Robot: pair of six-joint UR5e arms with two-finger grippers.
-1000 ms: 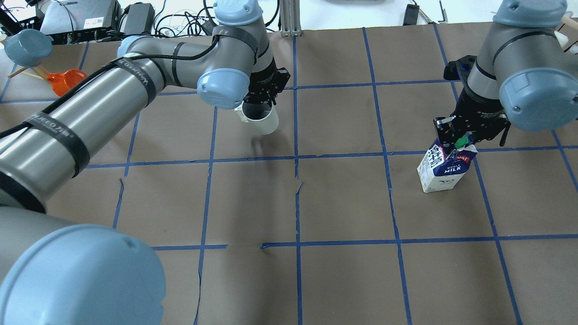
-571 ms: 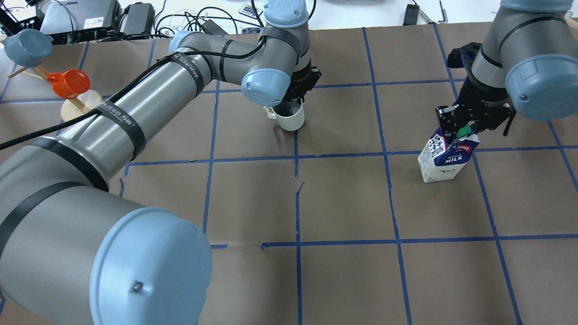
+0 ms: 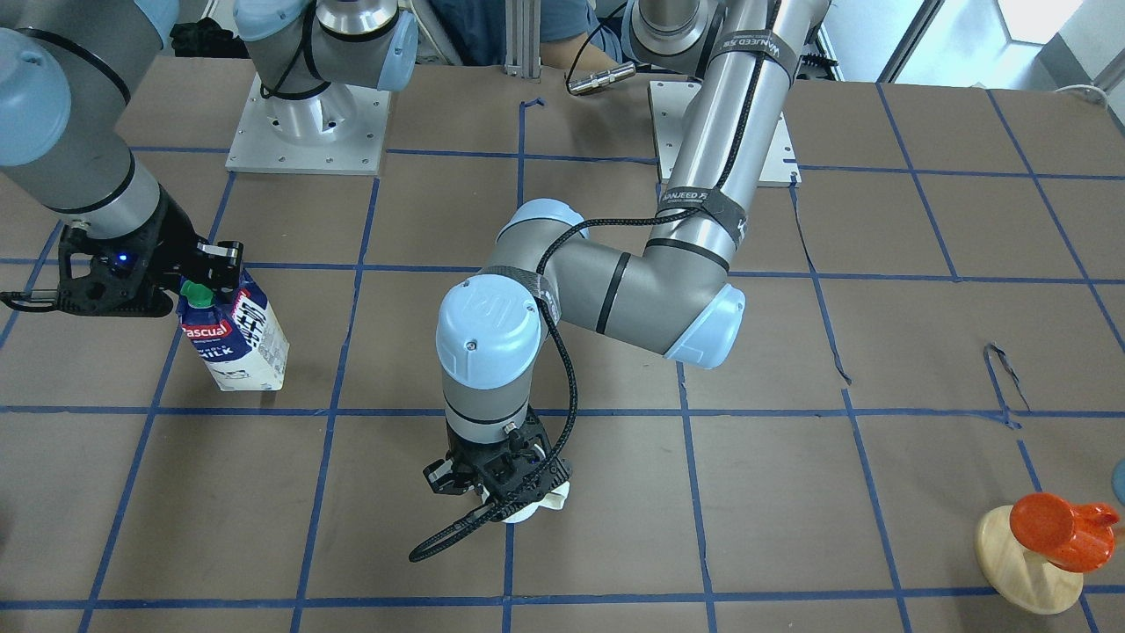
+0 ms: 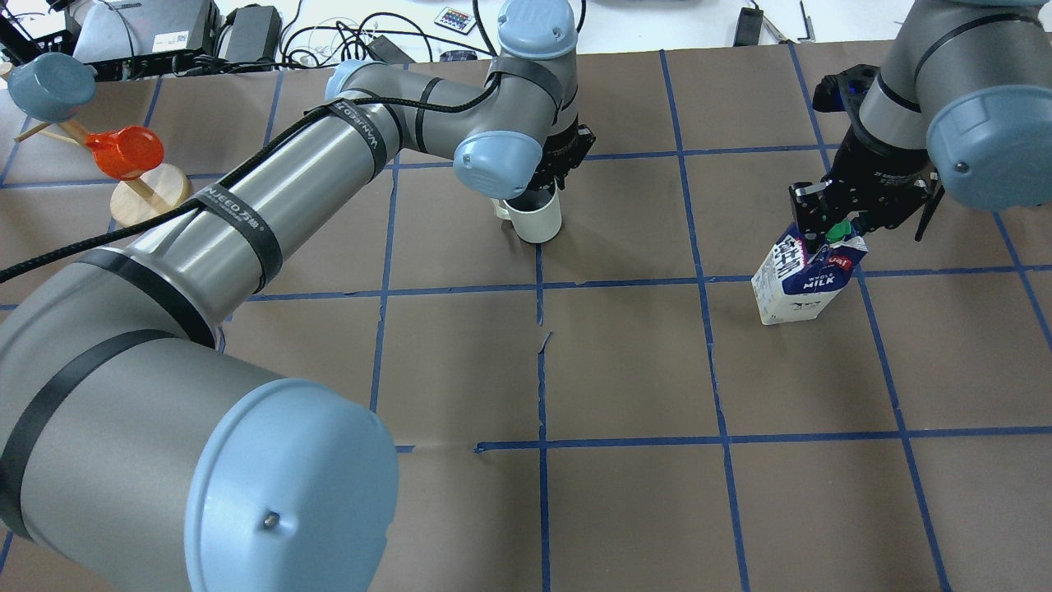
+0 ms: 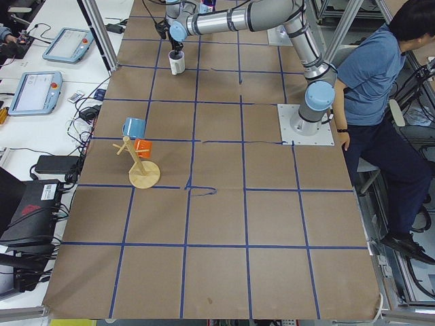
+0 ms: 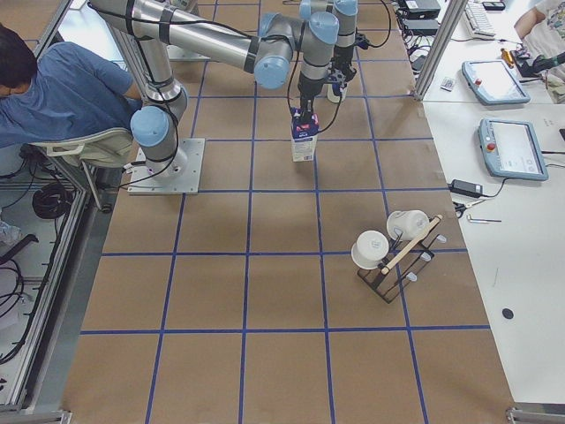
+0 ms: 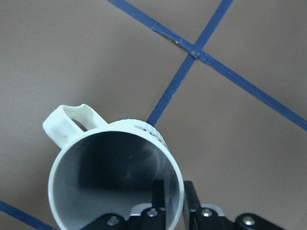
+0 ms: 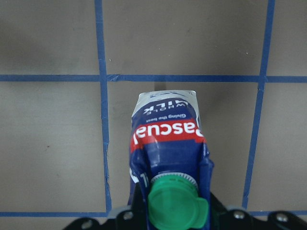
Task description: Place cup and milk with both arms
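Observation:
The white cup (image 4: 536, 220) stands upright at my left gripper (image 4: 544, 191), on a blue tape line at the table's middle far side. In the left wrist view one finger (image 7: 158, 194) is inside the cup (image 7: 115, 182) and the other outside, letting go of the rim; the handle points away to the left. The front view shows the cup (image 3: 529, 512) mostly hidden under this gripper (image 3: 503, 482). My right gripper (image 4: 832, 232) is shut on the gable top of the milk carton (image 4: 801, 278), which leans slightly, at or just above the table. The green cap shows in the right wrist view (image 8: 173, 211).
A wooden stand (image 4: 149, 193) with an orange cup (image 4: 123, 152) and a blue cup (image 4: 49, 82) is at the far left. Boxes and cables (image 4: 148, 33) line the far edge. A rack with white mugs (image 6: 388, 252) stands on the right side. An operator (image 5: 374, 75) sits by the bases.
My left arm has carried the cup to the right, onto the middle tape line. My right arm has shifted the milk a little farther away.

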